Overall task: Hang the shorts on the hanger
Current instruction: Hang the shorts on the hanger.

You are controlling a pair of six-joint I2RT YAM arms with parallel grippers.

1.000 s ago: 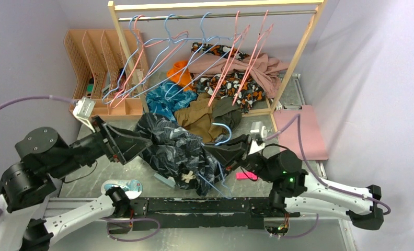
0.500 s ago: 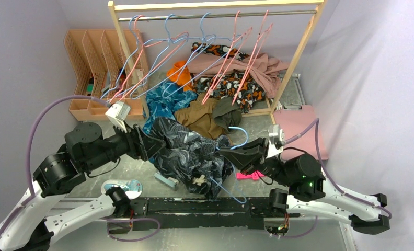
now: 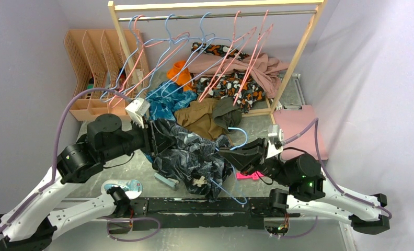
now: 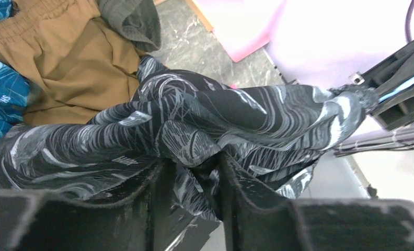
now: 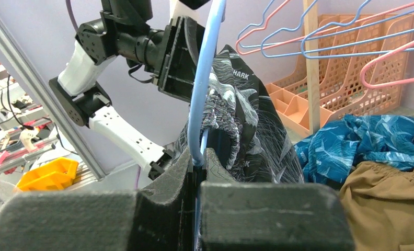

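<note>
Two grippers face each other over the table, with the dark navy-black shorts with the pale grey leaf print point(image 3: 186, 151) bunched between them, just in front of the heap of other clothes.

The thin light-blue wire hanger point(image 5: 201, 83) stands roughly upright in the right gripper point(image 5: 198, 157), whose fingers are pressed together on the wire. The gathered waistband lies against that wire. In the top view the hanger's lower wire pokes out below the cloth.

The left gripper point(image 4: 193, 164) has its fingers part way in, with a fold of the shorts filling the gap. Whether that fold is clamped firmly cannot be told.

The step in hand looks like taking hold of the fabric so it can be drawn along the hanger. To do it well, the left gripper should catch only the shorts and keep clear of the plain brown garment point(image 4: 74, 68) lying just behind. It should then pull away from the right gripper gently, so that the wire does not twist in its pinch.

The left arm reaches forward and to its right, elbow raised and wrist level. The right arm is folded close to its base, with its forearm pointing left.
</note>
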